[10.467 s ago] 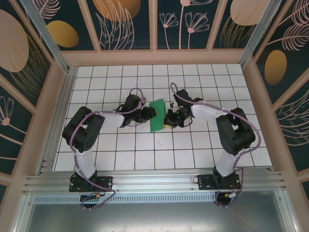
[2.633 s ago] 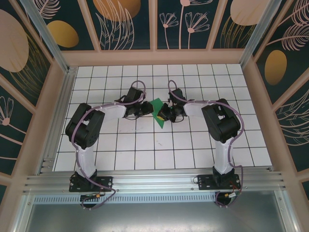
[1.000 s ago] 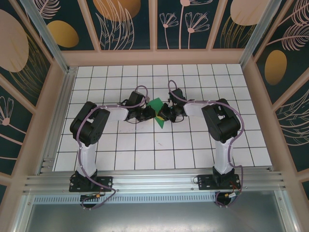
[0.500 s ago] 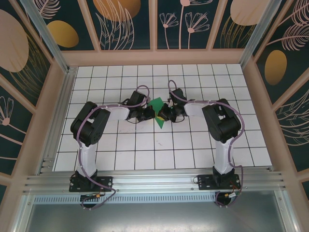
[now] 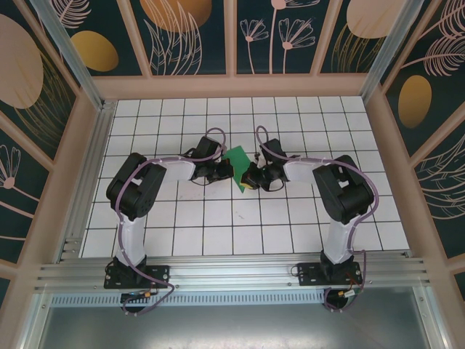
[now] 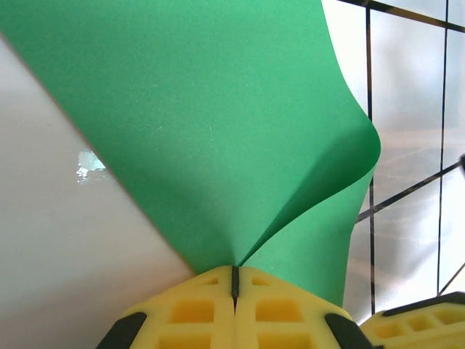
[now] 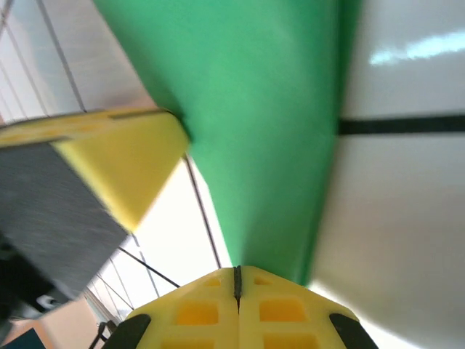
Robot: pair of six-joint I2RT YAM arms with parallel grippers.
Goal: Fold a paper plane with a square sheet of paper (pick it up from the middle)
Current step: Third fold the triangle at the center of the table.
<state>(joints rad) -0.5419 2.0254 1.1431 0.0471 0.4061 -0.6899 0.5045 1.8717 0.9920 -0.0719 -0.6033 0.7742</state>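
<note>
Left claw (image 6: 234,278) is pinched tight on the paper (image 6: 218,131); right claw (image 7: 237,280) clamps its opposite side. I see it curled between the 2, mid-table (image 5: 218,225).

A plain green sheet of paper (image 5: 236,161), partly folded, is bowing open in a soft curve over the middle of the white tiled table (image 5: 182,218).
</note>
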